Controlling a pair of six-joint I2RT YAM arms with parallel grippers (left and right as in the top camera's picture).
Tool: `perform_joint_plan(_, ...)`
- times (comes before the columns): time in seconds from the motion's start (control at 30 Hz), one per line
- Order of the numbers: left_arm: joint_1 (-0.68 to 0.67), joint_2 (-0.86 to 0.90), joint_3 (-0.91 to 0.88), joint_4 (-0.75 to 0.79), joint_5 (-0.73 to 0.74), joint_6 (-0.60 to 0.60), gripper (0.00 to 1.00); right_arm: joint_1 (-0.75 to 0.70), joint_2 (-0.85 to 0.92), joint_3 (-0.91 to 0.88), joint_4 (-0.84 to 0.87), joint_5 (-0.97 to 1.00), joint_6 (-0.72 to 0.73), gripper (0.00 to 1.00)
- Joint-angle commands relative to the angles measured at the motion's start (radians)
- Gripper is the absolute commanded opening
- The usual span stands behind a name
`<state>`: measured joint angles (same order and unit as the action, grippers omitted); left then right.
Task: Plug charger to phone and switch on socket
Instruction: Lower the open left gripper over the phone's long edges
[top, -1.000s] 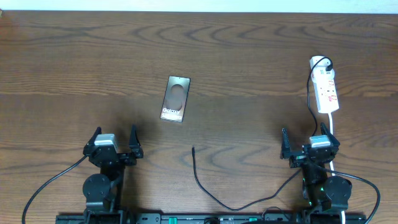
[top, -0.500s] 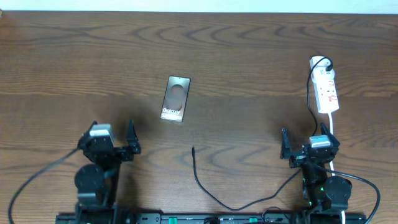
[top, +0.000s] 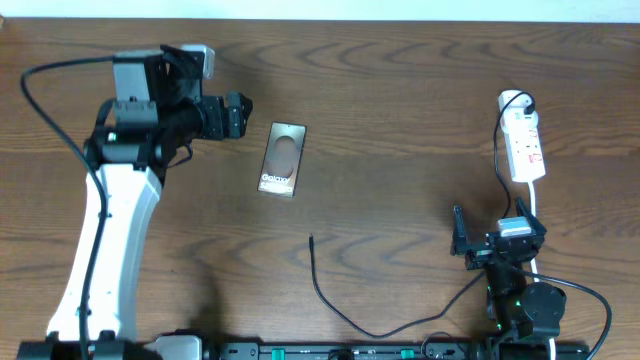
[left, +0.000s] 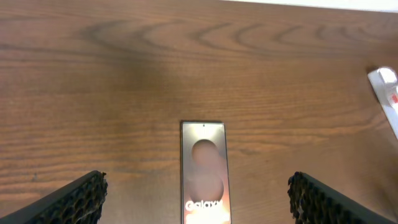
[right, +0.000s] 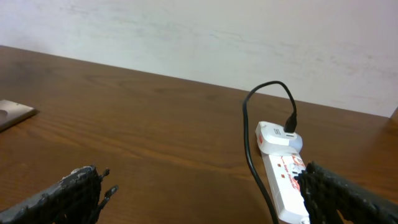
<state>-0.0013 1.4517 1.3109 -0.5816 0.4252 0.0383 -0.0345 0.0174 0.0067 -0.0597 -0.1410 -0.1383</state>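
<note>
Left claw (top: 238, 116) is hanging wide open and gripping nothing, just off the phone's (top: 282, 158) far-left corner. In the wrist view the phone is lying flat on the surface (top: 400, 80), between the fingers (left: 74, 200). Right claw (top: 497, 237) is sitting wide open too, empty. The socket (top: 525, 145) is lying beyond it, and the charger (top: 330, 300) tip is resting loose, nearer than the phone.

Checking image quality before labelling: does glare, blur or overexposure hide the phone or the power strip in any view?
Overhead: sharp; a dark oval design on the phone, lettering readable. Left wrist: a dark rounded design on the phone's face; the power strip at the right edge is washed out and soft. Right wrist: power strip crisp, the fingers in the near corners blurred.
</note>
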Motion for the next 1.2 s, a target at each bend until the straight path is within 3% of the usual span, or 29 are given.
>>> perform_joint_plan(0.0,0.000,0.048,0.051,-0.013,0.027,0.037,0.93,0.005,-0.006,-0.001,-0.004,0.000,0.011,0.99)
perform_joint_plan(0.3,-0.008,0.052,0.053,-0.032,0.022,0.035,0.98,0.005,-0.006,-0.001,-0.004,0.000,0.011,0.99)
perform_joint_plan(0.33,-0.027,0.052,0.058,-0.054,-0.023,0.033,0.98,0.005,-0.006,-0.001,-0.004,0.000,0.011,0.99)
perform_joint_plan(0.43,-0.175,0.052,0.072,-0.106,-0.334,0.033,0.98,0.005,-0.006,-0.001,-0.004,0.000,0.011,0.99)
perform_joint_plan(0.5,-0.235,0.055,0.072,-0.106,-0.385,0.031,0.98,0.005,-0.006,-0.001,-0.004,0.000,0.011,0.99)
perform_joint_plan(0.63,-0.298,0.105,0.072,-0.117,-0.392,-0.048,0.98,0.005,-0.006,-0.001,-0.004,0.000,0.010,0.99)
perform_joint_plan(0.93,-0.298,0.355,0.072,-0.128,-0.351,-0.154,0.98,0.005,-0.006,-0.001,-0.004,0.000,0.011,0.99)
perform_joint_plan(1.17,-0.298,0.417,0.072,-0.116,-0.299,-0.190,0.98,0.005,-0.006,-0.001,-0.004,0.000,0.011,0.99)
